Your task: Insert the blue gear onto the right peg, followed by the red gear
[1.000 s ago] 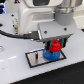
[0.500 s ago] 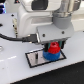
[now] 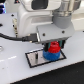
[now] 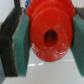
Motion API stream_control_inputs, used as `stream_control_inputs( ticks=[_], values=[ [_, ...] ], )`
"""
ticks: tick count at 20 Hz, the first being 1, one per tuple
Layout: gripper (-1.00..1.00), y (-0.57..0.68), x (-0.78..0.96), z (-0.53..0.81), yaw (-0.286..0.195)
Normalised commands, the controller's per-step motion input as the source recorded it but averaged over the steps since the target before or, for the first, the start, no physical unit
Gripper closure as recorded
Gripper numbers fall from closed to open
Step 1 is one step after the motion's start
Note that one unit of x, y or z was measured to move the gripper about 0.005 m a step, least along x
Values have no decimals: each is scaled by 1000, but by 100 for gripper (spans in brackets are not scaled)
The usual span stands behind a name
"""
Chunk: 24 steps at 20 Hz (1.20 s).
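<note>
No legible text, label, brand, number or sign is found in either view. The surfaces of the arm, the plate and the gears carry no readable marking at this resolution.

1. The arm (image 3: 37, 15) is mostly chunky white plastic housing with rounded shells, pretty glossy looking.
2. There's a grey rounded joint section (image 3: 64, 12) toward the exterior view's right.
3. The gripper (image 3: 51, 44) body is a boxy light grey block under the white shells.
4. A thick black cable (image 3: 17, 36) loops into its side.
5. In the wrist view, the fingers (image 4: 21, 47) have teal-green pads on dark backing.
</note>
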Motion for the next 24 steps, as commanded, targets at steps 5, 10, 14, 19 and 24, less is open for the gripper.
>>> stream_control_inputs(
  ticks=[5,10,14,19,24],
  values=[
    [100,-91,33,165,0],
    [100,-116,89,22,0],
    [100,-136,167,-154,0],
    [100,-117,161,-162,0],
    [100,81,24,97,0]
  ],
)
